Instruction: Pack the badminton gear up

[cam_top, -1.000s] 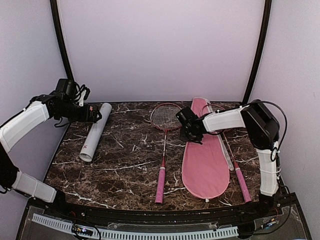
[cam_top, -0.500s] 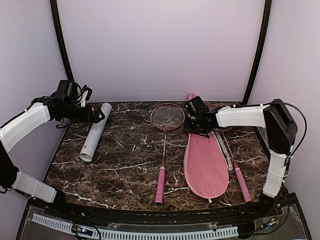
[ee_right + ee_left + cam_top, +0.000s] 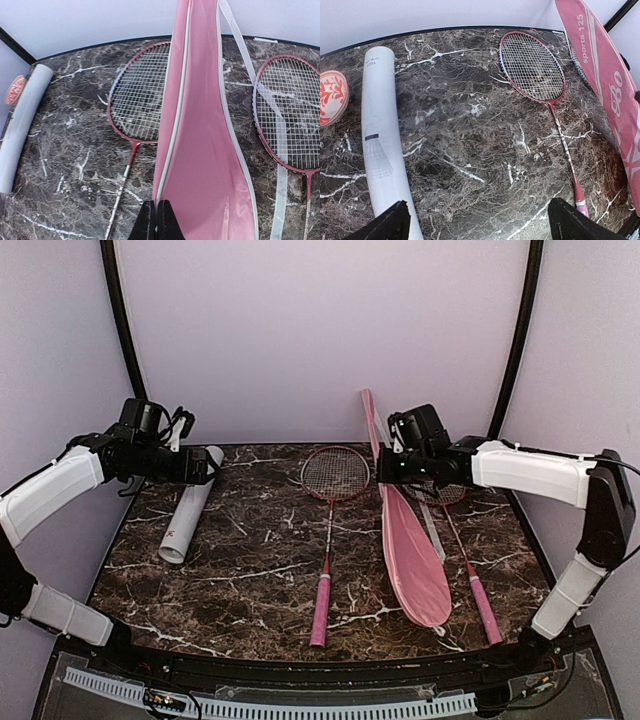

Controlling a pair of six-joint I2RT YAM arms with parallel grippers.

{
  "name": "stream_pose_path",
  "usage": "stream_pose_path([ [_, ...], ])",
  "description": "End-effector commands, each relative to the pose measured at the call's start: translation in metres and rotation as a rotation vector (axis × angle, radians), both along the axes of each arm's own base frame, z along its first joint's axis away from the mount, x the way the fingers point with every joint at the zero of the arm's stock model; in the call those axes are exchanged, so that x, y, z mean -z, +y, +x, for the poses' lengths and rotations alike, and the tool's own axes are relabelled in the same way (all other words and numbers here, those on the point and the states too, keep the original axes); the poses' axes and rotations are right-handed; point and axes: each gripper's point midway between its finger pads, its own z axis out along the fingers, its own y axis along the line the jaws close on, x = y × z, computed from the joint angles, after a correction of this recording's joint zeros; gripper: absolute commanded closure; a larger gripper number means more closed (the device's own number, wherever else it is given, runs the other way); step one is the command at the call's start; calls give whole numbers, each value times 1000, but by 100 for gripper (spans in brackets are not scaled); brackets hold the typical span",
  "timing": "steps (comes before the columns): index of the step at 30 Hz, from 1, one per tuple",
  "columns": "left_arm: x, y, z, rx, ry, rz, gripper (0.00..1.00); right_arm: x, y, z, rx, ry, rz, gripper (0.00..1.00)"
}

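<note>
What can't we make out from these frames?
- Shuttlecocks: in no view; nothing looks inside the white tube.
- Head of the right racket: top view, mostly behind the right arm and the raised pink bag.
- Lower end of the pink bag: right wrist view, cut off by the bottom edge.
- Zipper state: too fine in every view.

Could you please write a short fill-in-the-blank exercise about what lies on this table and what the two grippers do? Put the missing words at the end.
1. The right gripper has its fingers shut on the edge of the pink ____.
2. The white tube lies on the ____ side of the table.
3. The number of red-framed rackets lying on the table is ____.
4. The left gripper holds nothing; its fingers stand ____.
Missing words: bag; left; two; open.
</note>
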Motion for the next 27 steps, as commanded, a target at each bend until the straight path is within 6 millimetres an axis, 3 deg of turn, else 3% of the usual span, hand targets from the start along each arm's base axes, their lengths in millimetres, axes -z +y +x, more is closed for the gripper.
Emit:
stream_pose_path([
  [1,-20,-11,2,39,-76,-6,1,-64,7,-9,-114,-150,92,100],
  [9,-46,-28,-2,111,-176,-14,1,-111,14,-40,-303,-230,122,100],
  [17,-86,-55,-23,268,-337,-26,1,-141,18,-75,-504,-277,91,100],
  [22,-110,-88,-60,479,-545,28,1,-167,33,-108,-674,-282,205,100],
  [27,-115,-116,-96,651,-727,164,1,-180,50,-145,-876,-233,334,100],
])
